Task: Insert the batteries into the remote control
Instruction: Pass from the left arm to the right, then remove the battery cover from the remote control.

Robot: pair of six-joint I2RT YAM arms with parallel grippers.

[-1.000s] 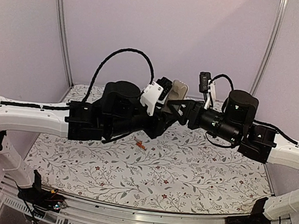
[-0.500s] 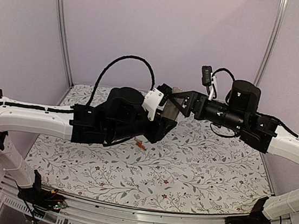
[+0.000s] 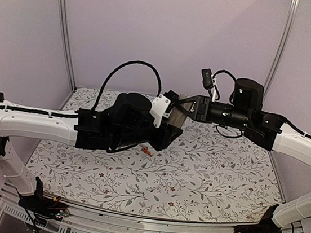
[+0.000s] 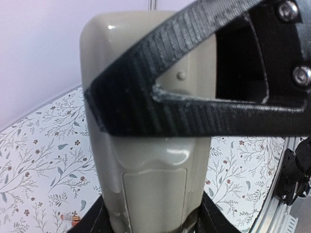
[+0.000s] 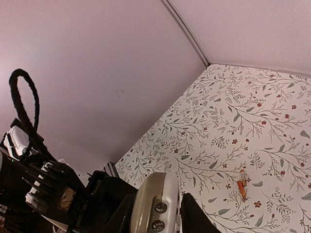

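Observation:
The remote control [image 3: 176,118] is held upright above the back middle of the table. In the left wrist view its grey-tan back [image 4: 146,160] faces the camera, with the cover panel in place. My left gripper [image 3: 170,124] is shut on its lower end, with the fingers [image 4: 92,221] at both sides. My right gripper [image 3: 185,106] is shut on its upper end [image 5: 155,191], and one right finger [image 4: 194,111] crosses the remote's back. Two orange-red batteries [image 3: 146,148] lie together on the table below, also seen in the left wrist view [image 4: 70,218] and the right wrist view [image 5: 241,183].
The table has a floral cloth [image 3: 193,178]. Purple walls with metal corner posts [image 3: 64,31] close in the back and sides. A black cable [image 3: 133,65] loops above the left arm. A metal rail [image 3: 147,229] runs along the near edge.
My right gripper has closed on the remote's upper end. My left arm has shifted slightly down with the remote. The batteries have not moved.

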